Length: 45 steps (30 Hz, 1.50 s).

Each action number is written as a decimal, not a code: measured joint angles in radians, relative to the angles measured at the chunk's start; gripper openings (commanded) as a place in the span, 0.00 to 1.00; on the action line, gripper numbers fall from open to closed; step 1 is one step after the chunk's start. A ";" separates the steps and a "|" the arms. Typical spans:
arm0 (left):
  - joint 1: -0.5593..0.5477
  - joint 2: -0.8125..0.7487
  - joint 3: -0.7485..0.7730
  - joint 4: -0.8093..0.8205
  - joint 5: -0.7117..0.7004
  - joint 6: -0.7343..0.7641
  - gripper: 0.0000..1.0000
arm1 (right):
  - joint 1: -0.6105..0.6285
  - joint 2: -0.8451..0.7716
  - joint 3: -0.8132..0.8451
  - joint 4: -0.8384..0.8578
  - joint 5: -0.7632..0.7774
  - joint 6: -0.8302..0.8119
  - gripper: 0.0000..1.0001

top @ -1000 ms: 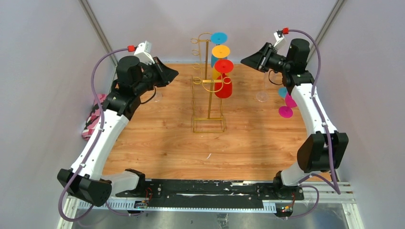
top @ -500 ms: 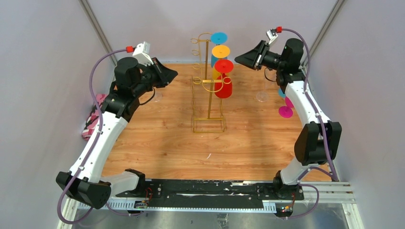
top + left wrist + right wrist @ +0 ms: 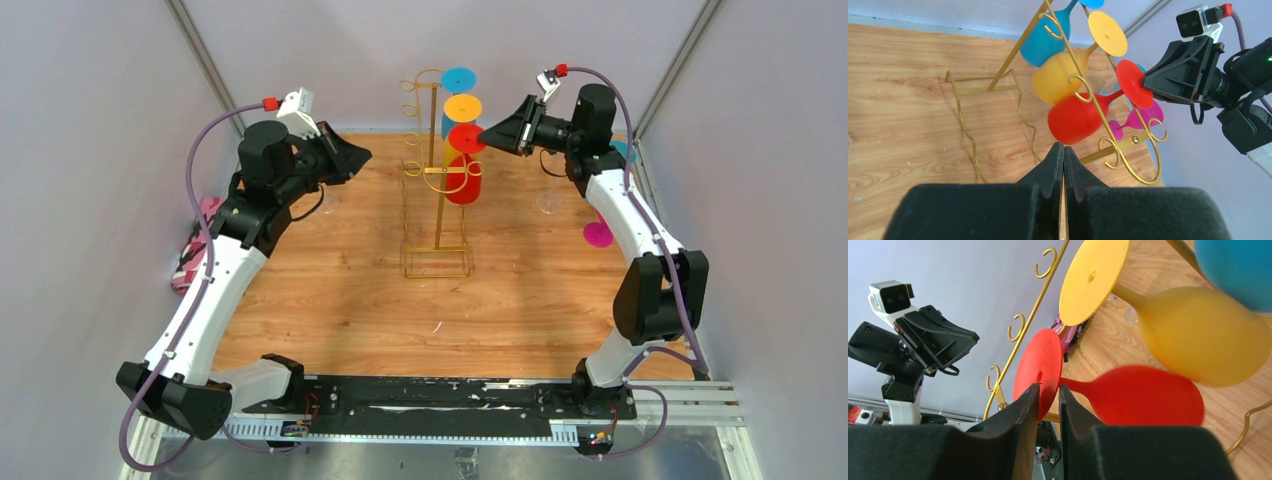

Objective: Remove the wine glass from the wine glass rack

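Note:
The gold wire wine glass rack (image 3: pixel 436 190) stands mid-table at the back. A blue, a yellow and a red wine glass (image 3: pixel 466 180) hang on its right side. My right gripper (image 3: pixel 484 134) is at the red glass's round foot (image 3: pixel 1040 365). Its jaws stand a little apart (image 3: pixel 1048 388) with the foot's rim between them, one finger on the outer face and one on the stem side. The red bowl (image 3: pixel 1148 395) hangs beyond. My left gripper (image 3: pixel 368 155) is shut and empty, left of the rack. In its wrist view its tips (image 3: pixel 1063 147) point at the red glass (image 3: pixel 1078 120).
The yellow glass (image 3: pixel 1198 335) and blue glass (image 3: pixel 1238 270) hang just above the red one. A magenta glass (image 3: pixel 598 234) and a clear glass (image 3: pixel 548 202) stand at the right under my right arm. A pink striped object (image 3: pixel 195 250) lies off the table's left edge.
My right gripper has moved a little left to the red glass's foot. The left arm has barely moved.

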 measured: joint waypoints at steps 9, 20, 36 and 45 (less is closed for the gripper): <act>0.000 -0.015 0.000 0.000 -0.004 0.000 0.04 | 0.010 0.003 0.022 -0.006 0.001 0.008 0.05; 0.000 -0.016 0.000 -0.003 -0.003 0.000 0.04 | 0.010 0.031 0.095 -0.117 0.014 0.052 0.00; 0.000 -0.016 0.000 -0.010 0.021 -0.008 0.02 | 0.010 0.053 0.074 -0.092 0.068 0.399 0.00; 0.000 -0.023 0.000 -0.009 0.042 -0.023 0.01 | 0.008 -0.003 0.041 -0.111 0.136 0.436 0.00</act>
